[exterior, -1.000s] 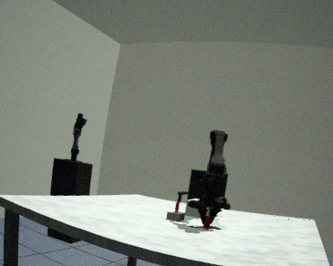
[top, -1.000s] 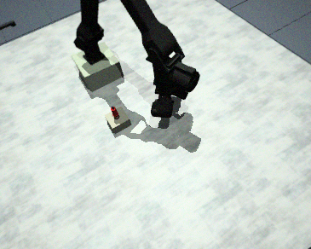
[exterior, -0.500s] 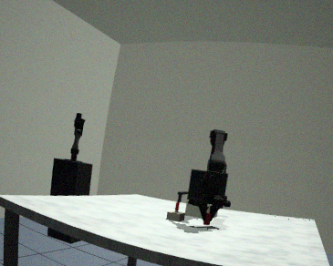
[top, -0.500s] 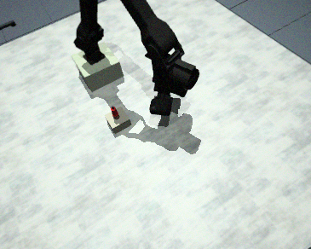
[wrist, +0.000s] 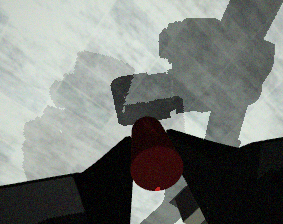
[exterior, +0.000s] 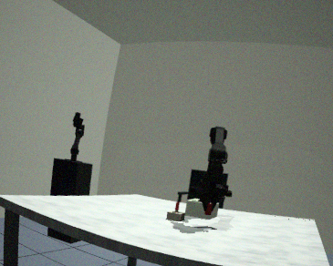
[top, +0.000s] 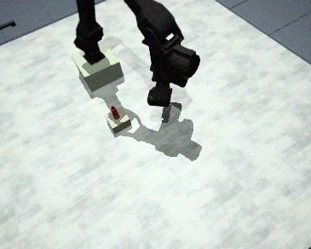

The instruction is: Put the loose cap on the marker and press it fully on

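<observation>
The red marker [top: 114, 112] [exterior: 177, 207] stands upright in the small beige holder block [top: 123, 124] [exterior: 175, 216]; a corner of the block [wrist: 194, 217] shows at the bottom of the wrist view. My gripper [top: 159, 97] [exterior: 208, 209] [wrist: 149, 138] is shut on the dark red cap [exterior: 209, 209] [wrist: 157, 167], whose round end faces the wrist camera. The gripper holds the cap above the table, to the right of the holder block in the top and exterior views. In the top view the fingers hide the cap.
My arm's base stands on a pale green box [top: 102, 77] [exterior: 196, 209] behind the holder block. The white table [top: 75, 192] [exterior: 103, 214] carries the arm's shadows. A second dark arm [exterior: 76, 141] stands on a black pedestal [exterior: 71, 178] beyond the table.
</observation>
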Motion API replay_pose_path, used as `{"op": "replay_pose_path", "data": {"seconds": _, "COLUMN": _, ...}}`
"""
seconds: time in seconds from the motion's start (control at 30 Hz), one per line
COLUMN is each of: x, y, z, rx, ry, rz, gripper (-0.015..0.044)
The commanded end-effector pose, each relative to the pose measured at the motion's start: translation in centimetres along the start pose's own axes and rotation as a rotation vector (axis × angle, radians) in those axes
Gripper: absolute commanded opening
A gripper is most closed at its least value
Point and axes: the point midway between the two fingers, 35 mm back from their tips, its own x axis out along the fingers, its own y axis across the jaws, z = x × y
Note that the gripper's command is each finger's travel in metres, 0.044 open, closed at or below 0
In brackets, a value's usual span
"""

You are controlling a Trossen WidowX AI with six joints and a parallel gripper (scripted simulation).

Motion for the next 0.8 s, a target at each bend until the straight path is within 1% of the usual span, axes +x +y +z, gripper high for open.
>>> {"op": "replay_pose_path", "data": {"seconds": 0.0, "x": -0.6, "y": -0.8, "z": -0.8, "rx": -0.003, "ry": 0.001, "rz": 0.001, "gripper": 0.0}}
{"op": "replay_pose_path", "data": {"seconds": 0.77, "x": -3.3, "y": -5.3, "z": -7.6, "rx": 0.016, "ry": 0.001, "rz": 0.0, "gripper": 0.0}}
